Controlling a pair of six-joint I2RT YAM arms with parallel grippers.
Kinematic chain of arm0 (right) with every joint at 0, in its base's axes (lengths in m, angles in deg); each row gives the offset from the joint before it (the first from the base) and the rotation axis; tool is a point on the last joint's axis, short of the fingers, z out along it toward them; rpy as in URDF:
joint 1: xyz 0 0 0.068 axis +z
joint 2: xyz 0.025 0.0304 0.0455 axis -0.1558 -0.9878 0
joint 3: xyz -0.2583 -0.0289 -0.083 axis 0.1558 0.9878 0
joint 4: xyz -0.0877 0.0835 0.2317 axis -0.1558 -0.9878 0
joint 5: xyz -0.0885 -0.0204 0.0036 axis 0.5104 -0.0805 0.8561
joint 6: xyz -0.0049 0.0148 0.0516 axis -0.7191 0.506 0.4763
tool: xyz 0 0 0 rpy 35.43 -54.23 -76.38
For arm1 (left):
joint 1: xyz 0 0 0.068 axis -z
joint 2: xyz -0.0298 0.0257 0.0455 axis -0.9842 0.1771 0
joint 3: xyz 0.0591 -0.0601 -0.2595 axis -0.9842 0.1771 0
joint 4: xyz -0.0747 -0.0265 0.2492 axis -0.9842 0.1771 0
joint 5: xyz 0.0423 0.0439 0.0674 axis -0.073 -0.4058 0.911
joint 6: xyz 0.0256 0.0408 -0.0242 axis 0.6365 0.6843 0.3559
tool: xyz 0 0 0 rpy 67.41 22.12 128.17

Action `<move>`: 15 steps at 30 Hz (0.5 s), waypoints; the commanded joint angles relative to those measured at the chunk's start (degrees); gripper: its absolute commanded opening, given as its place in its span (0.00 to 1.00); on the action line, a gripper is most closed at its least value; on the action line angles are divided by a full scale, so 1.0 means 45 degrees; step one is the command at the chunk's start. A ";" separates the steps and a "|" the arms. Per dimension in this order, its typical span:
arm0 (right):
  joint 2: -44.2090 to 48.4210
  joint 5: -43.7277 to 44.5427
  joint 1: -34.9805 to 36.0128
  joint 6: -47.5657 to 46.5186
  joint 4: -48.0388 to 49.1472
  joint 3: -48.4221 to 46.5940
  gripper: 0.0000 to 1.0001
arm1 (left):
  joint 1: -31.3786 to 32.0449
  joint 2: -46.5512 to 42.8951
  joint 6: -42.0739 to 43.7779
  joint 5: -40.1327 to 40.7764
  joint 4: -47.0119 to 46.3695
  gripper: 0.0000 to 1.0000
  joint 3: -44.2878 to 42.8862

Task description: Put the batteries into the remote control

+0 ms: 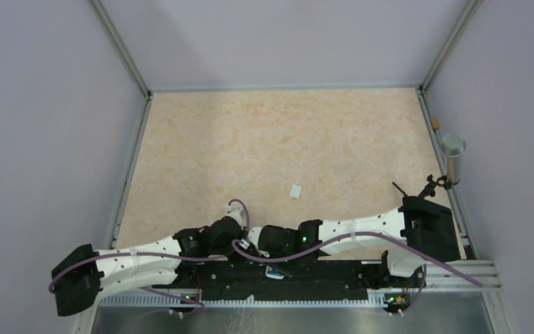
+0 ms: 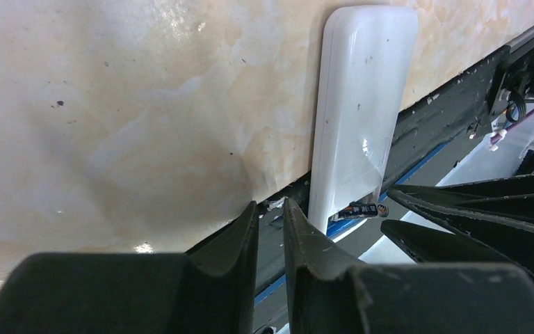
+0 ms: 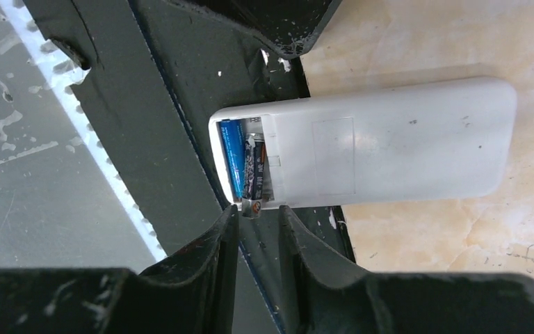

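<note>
With your right pincer [image 3: 259, 212] slightly parted and empty, pinch the light, slick dark battery [image 3: 252, 174] just beyond its tips mid-barrel; it seems half-seated in the remote control [image 3: 389, 139].

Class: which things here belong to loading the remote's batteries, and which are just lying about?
Belongs to the job:
remote control, back up
blue battery in its open compartment
dark battery beside it, end sticking out
small white piece out on the table, likely the battery cover

Just lying about:
metal tube at the right edge
small orange object beyond it
</note>
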State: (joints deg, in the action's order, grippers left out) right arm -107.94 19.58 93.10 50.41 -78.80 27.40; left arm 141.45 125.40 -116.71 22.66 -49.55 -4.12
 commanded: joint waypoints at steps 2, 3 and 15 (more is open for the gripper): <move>0.0797 0.0997 0.0201 0.0442 0.0393 -0.0446 0.27 | 0.0130 0.0664 0.0349 -0.0739 0.0880 0.21 0.0471; 0.1070 0.1193 0.0208 0.0621 0.0452 -0.0280 0.27 | 0.0129 0.0798 0.0433 -0.0849 0.0794 0.21 0.0447; 0.3243 0.3120 0.0179 0.3912 0.1322 0.2186 0.26 | 0.0140 0.2565 0.0959 -0.1562 -0.0291 0.14 -0.0020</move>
State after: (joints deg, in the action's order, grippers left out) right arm -94.71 28.51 93.23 61.07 -75.54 34.84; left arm 141.38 133.72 -114.76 19.54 -57.37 -5.04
